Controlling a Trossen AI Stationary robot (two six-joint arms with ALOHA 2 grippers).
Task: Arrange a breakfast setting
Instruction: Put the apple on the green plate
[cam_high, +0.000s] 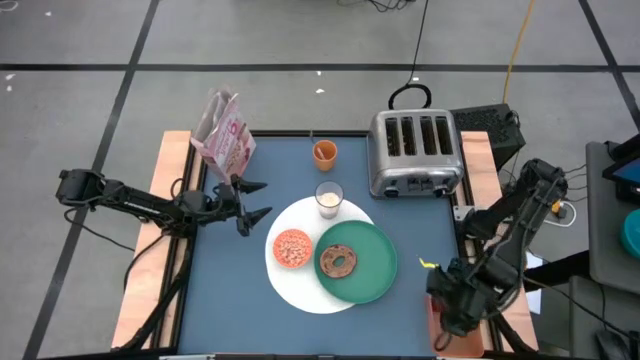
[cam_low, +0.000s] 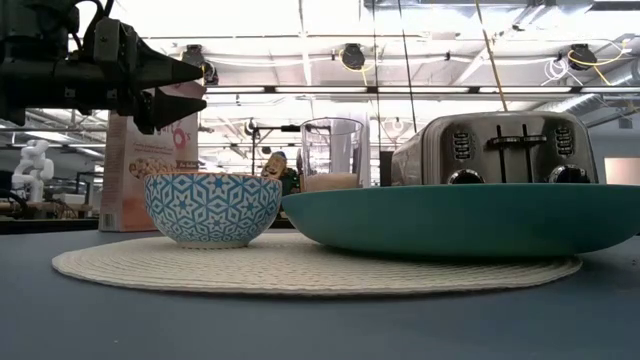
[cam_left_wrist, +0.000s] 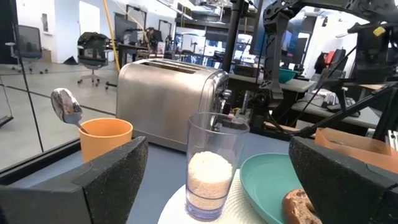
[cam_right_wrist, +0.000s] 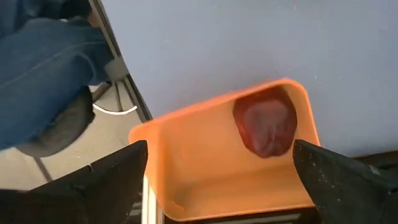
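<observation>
Left gripper: spread wide, empty, hovered near milk glass.
Right gripper: spread wide, empty, hung above orange bin containing dark red fruit.
Brown bagel: on green round plate.

Bowl and bagel plate on round placemat; glass behind; toaster right.

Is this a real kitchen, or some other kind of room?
Probably a robot lab or workshop, not a kitchen. The breakfast things sit on a blue work table between two robot arms, the floor around it is marked with tape lines, and office chairs and desks fill the room behind the toaster.
</observation>
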